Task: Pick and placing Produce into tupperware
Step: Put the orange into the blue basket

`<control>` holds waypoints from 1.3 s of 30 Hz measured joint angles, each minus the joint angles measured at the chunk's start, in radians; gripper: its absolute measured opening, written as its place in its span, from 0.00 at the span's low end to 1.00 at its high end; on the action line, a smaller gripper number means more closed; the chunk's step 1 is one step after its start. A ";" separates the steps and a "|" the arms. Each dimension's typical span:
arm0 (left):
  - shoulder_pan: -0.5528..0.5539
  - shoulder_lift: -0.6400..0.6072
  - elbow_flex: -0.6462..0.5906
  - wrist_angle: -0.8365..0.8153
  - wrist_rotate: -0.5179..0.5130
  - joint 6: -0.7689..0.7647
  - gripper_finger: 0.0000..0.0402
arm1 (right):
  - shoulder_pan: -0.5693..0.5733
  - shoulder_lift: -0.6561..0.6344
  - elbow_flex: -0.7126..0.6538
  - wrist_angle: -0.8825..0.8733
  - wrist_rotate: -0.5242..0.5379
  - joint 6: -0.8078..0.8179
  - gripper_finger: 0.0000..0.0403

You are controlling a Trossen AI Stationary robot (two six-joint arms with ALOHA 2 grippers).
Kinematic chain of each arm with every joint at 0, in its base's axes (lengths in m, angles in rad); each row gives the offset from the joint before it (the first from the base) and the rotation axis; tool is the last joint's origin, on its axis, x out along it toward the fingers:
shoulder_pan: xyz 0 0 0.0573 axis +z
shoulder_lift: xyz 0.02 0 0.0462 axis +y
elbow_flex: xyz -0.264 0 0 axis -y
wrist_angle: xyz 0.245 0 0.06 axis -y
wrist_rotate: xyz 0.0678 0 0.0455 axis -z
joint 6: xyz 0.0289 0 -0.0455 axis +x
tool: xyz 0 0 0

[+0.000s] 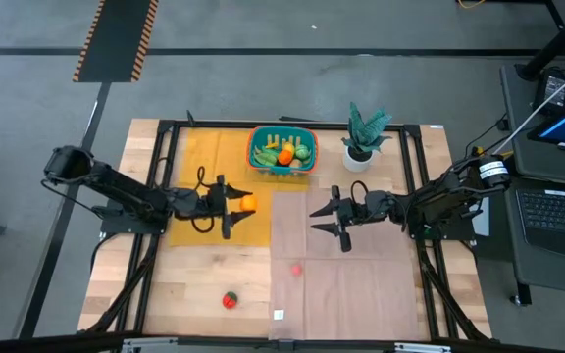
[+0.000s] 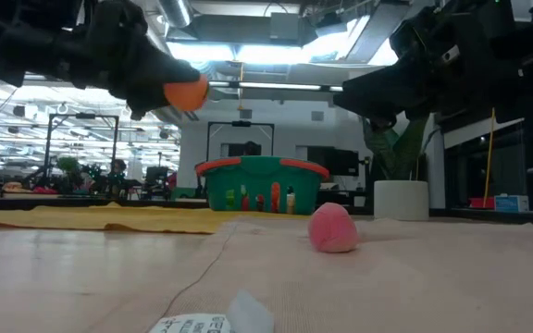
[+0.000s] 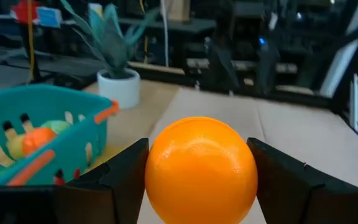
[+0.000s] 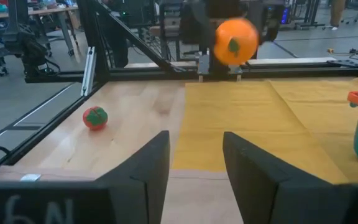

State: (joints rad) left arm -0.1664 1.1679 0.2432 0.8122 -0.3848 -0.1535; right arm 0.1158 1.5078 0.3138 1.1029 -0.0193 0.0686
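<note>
My left gripper (image 1: 241, 204) is over the yellow mat, shut on an orange toy fruit (image 3: 201, 169), also seen raised in the low view (image 2: 185, 93) and in the right wrist view (image 4: 236, 40). The teal basket with an orange-red rim (image 1: 282, 150) sits at the far middle and holds several produce pieces. My right gripper (image 1: 330, 221) hovers open over the brown mat, holding nothing. A pink piece (image 1: 295, 268) lies on the brown mat; a red one with a green top (image 1: 230, 300) lies on bare wood near the near edge. My left gripper pinches the orange fruit (image 1: 248, 204) between its two fingers, one on each side of the round body (image 3: 166, 180). The fingers lie about level, pointing toward the table's right. The fruit is lifted clear of the mat.
A potted green plant in a white pot (image 1: 362, 142) stands right of the basket. A small white label (image 1: 279, 315) lies near the near edge. Black frame rails (image 1: 155, 245) run along the table's left and right sides. Yellow mat (image 1: 199, 157) covers the far left.
</note>
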 joint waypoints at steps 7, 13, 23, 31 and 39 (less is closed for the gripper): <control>0.069 0.000 0.000 0.022 -0.001 0.003 0.61 | 0.000 0.000 0.000 -0.007 0.000 0.002 0.38; 0.108 0.000 0.000 0.021 0.000 0.010 0.59 | 0.000 0.000 0.000 -0.009 0.000 0.006 0.38; 0.216 0.005 0.001 0.018 0.092 0.037 0.59 | 0.000 0.000 0.000 -0.008 0.000 0.006 0.38; 0.406 0.005 0.065 -0.032 0.270 0.057 0.59 | -0.001 0.000 0.000 -0.004 0.051 0.005 0.38; 0.543 0.098 0.210 -0.143 0.423 0.108 0.59 | -0.002 0.000 0.000 -0.014 0.119 0.002 0.38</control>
State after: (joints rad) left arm 0.3769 1.2663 0.4532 0.6689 0.0385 -0.0454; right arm 0.1143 1.5077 0.3141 1.0887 0.0994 0.0704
